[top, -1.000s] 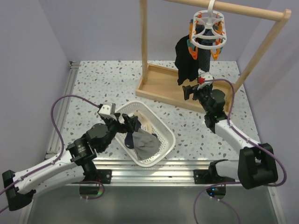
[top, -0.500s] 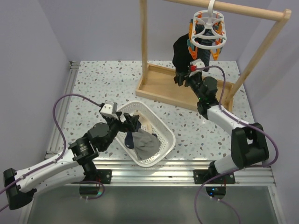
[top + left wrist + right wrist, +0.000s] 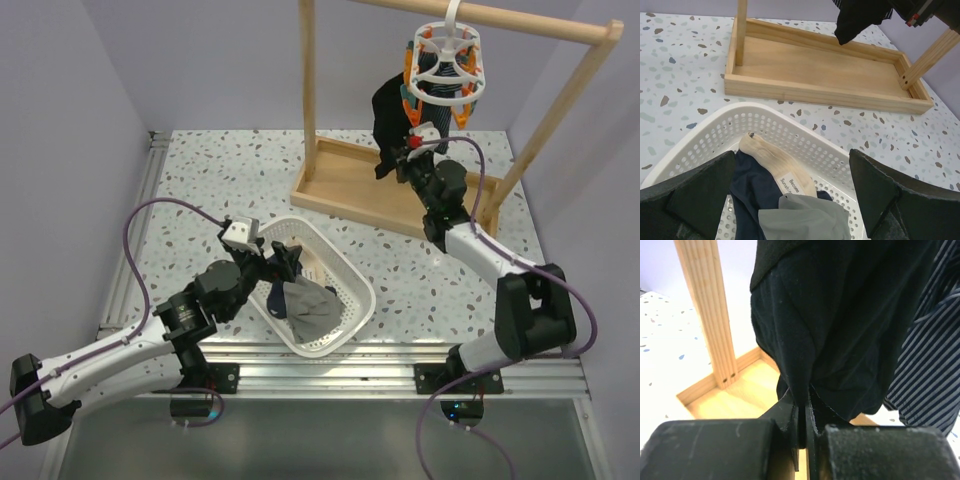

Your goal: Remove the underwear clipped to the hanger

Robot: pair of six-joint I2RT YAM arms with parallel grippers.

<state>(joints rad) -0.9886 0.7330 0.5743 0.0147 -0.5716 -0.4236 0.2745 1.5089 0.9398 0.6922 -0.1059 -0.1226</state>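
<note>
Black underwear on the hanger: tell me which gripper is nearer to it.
Right. The right gripper pinches the black underwear at its lower edge, below the hanger; the left gripper hangs open over the white basket, well away.

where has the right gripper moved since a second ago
Yes. The right gripper went up and away from the wooden tray near rim toward the hanger, now pinching the black underwear.

Matt black cloth underwear [image 3: 840, 325], pale wooden rail frame [image 3: 707, 310]
</note>
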